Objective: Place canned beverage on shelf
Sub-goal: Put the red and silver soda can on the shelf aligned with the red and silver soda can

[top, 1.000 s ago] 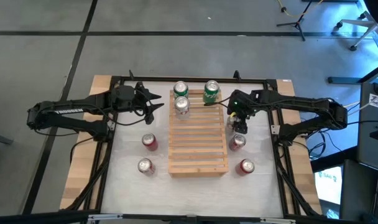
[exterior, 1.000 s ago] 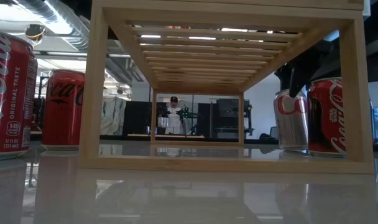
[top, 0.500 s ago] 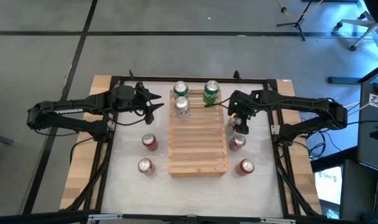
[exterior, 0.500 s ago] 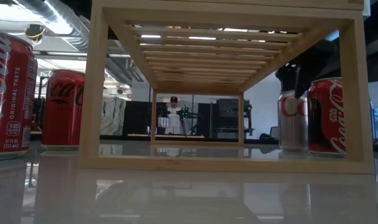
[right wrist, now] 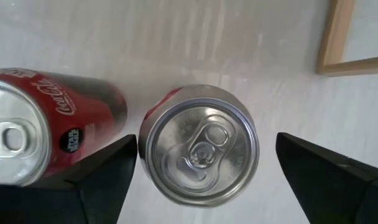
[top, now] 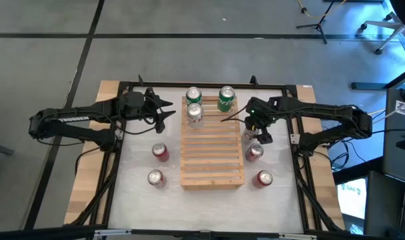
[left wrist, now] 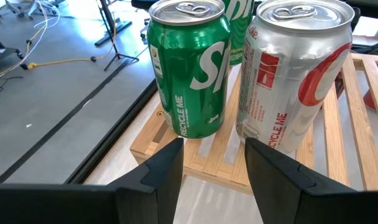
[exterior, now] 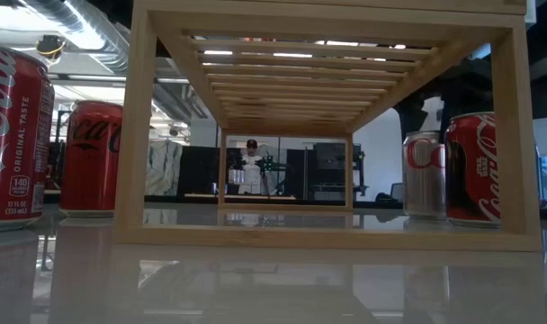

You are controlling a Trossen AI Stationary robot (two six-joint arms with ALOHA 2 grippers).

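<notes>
The slatted wooden shelf [top: 212, 150] stands mid-table. On its far end stand two green cans [top: 194, 95] [top: 226, 97] and a silver can [top: 195, 114]. Beside the shelf's right side, another silver can [right wrist: 200, 146] [exterior: 426, 175] stands upright on the table. My right gripper [top: 256, 131] [right wrist: 206, 149] hangs over it, pointing down and open. Its fingers [right wrist: 102, 180] stand on either side of the can top, clear of it. My left gripper [top: 168, 112] [left wrist: 214, 165] waits left of the shelf's far end with a narrow gap between its fingers and nothing in it.
A red can [right wrist: 33, 124] [top: 254, 152] stands close beside the silver one, and another [top: 263, 179] nearer the front. Two red cans [top: 160, 152] [top: 155, 177] stand left of the shelf. The shelf's near half is bare slats.
My right gripper has rolled about its own pointing line while staying over the silver can. In the low view its dark fingers, which covered the can's top rim, have come away, and the can stands free on the table.
</notes>
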